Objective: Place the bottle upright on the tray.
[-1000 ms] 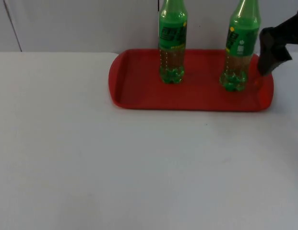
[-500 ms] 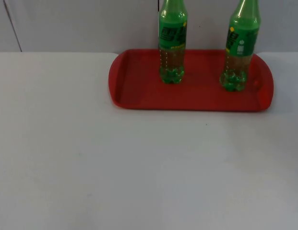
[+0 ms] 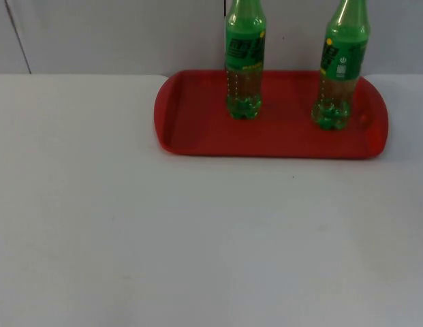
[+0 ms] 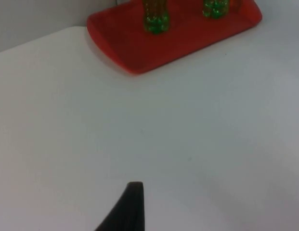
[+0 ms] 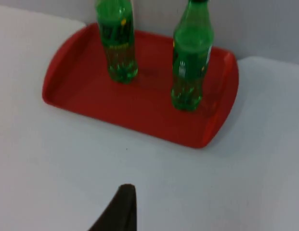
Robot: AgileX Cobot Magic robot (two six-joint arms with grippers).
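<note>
Two green bottles stand upright on the red tray (image 3: 197,139), which lies at the far side of the white counter (image 3: 197,238), close to the grey wall (image 3: 116,34). The left bottle (image 3: 244,61) stands near the tray's middle; the right bottle (image 3: 341,68) stands near the right rim, well apart from the first. Neither bottle leans, and nothing touches either one. The left gripper (image 4: 132,207) hangs over bare counter, well away from the tray. The right gripper (image 5: 121,209) hangs over bare counter in front of the tray, facing both bottles. Only one fingertip of each gripper can be seen, so whether the fingers are wide or narrow cannot be told, and neither holds anything that can be seen. Judged from this layout, the placement appears complete. Remaining risk: the right bottle stands close to the raised rim, and both bottles are tall on narrow bases. Any arm sweep across the tray at neck height could topple one. A nudge to the tray itself could rock both bottles.
</note>
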